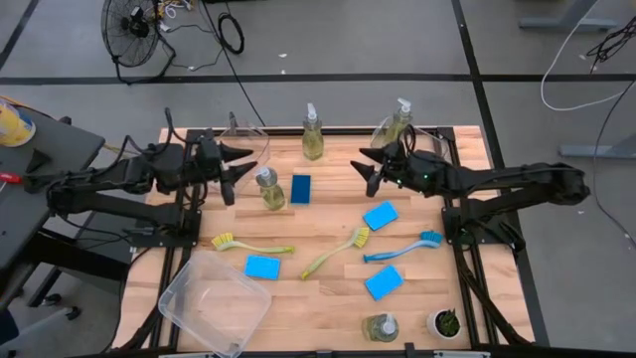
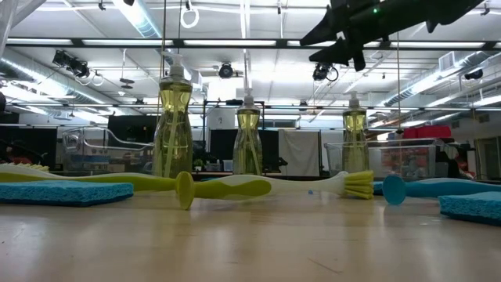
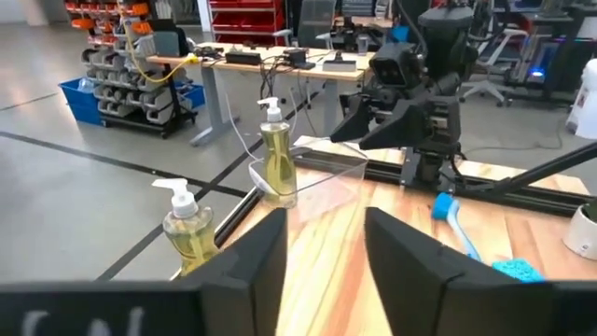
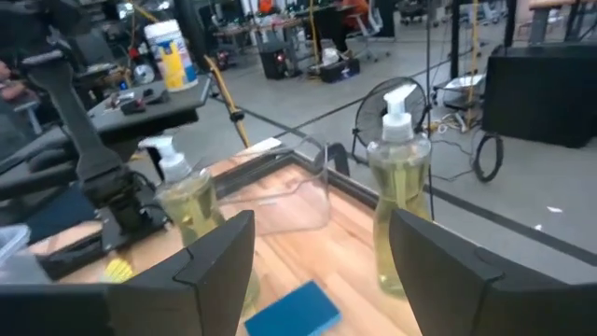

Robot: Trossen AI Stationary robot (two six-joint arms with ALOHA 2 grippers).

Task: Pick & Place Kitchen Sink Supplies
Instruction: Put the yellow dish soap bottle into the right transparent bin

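sponge (image 2: pixel 63 193) nearest lens; no readable labels on soap bottles (image 2: pixel 173 125).

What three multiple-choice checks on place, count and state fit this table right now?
1. The small white plant pot sits: A in a clear bin; B beside a clear pump bottle of yellow-green soap; C between the grippers.
2. Flat blue rectangular sponges on the wooden table: A two; B six; C four.
3. The right gripper is: A open, empty; B shut on a brush; C shut on a sponge.
Answers: B, they stand together at the edge; C, four lie apart; A, fingers apart, nothing between.
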